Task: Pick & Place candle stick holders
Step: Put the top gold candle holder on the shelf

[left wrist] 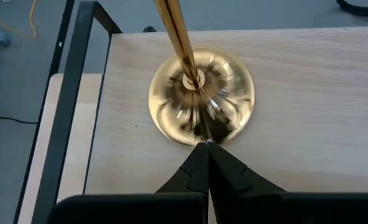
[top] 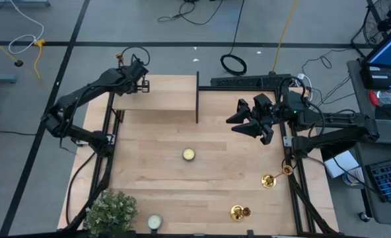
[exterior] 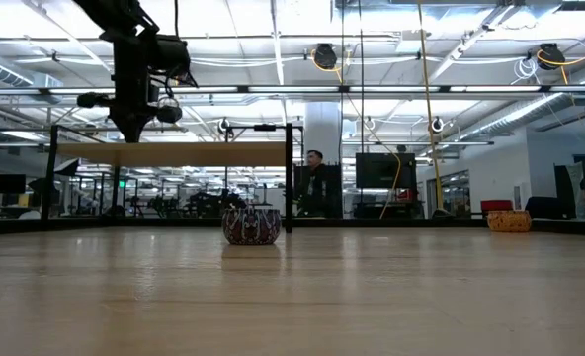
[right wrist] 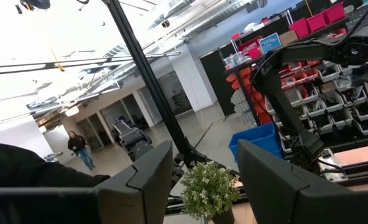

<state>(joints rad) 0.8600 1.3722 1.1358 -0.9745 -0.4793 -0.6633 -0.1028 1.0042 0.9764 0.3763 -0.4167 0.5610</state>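
One gold candle stick holder [left wrist: 201, 99] stands upright by its round base on a raised wooden shelf [top: 162, 96] at the far left. Its top cup [top: 119, 57] shows in the high view. My left gripper [left wrist: 207, 144] is shut, with its tips at the rim of that base. Two more gold holders [top: 269, 179] [top: 240, 212] are on the table at the near right. My right gripper [top: 248, 124] hangs open and raised over the table's right side, with nothing between its fingers [right wrist: 199, 180]. My left gripper comes slanting down at the holder on the shelf. Its shut fingertips [left wrist: 199, 155] stand at the edge of the round base [left wrist: 204, 135]. I cannot tell whether they touch it. The holder stands upright on the shelf.
A black upright post [top: 197, 99] closes the shelf's right end. A yellowish tealight [top: 189, 155] sits mid-table and a pale one [top: 154, 222] near the front edge, beside a small potted plant [top: 113, 211]. Black frame rails [top: 109, 152] run along the table's sides.
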